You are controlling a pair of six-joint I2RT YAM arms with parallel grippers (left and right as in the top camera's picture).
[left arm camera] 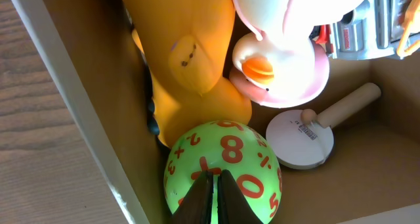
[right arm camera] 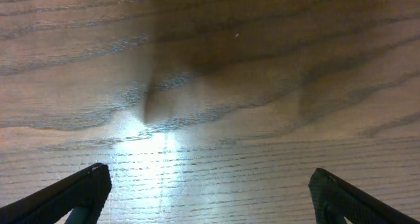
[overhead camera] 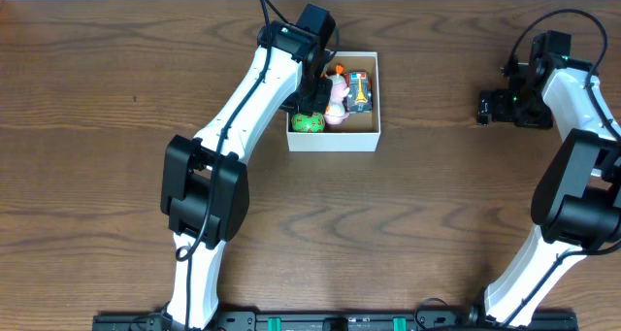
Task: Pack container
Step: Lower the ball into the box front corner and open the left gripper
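Overhead first. The container [overhead camera: 333,143] sits on the bench [overhead camera: 97,127] toward the far edge, a little right of centre. Your left arm [overhead camera: 254,90] reaches across its left side and down into it. Inside, a green ball [overhead camera: 309,123], a pink-and-white duck [overhead camera: 336,106] and a toy car [overhead camera: 361,91] lie packed side by side. The arm's wrist hides its fingers here, so look elsewhere for their state. The right pincer [overhead camera: 486,108] hangs well apart at the right over bare wood, probably parked there to leave the box free for the other arm.

Now the left wrist view. Your left pincer [left arm camera: 211,194] has its fingers pressed together and is clamped on nothing. The tips sit right at the top of the ball and appear to touch it, though the close angle makes contact hard to confirm. The ball is in the corner by the container's white wall, tight against an orange soft toy [left arm camera: 190,60]. My guess is that closed fingers suit a push here — seating the ball lower among its neighbours. The duck leans on the orange toy. A white disc with a wooden handle [left arm camera: 303,140] lies flat on the brown cardboard floor, where some room is left.

Last, the right wrist view. That pincer's fingers stand wide apart with only wood grain between them — ready, holding nothing.
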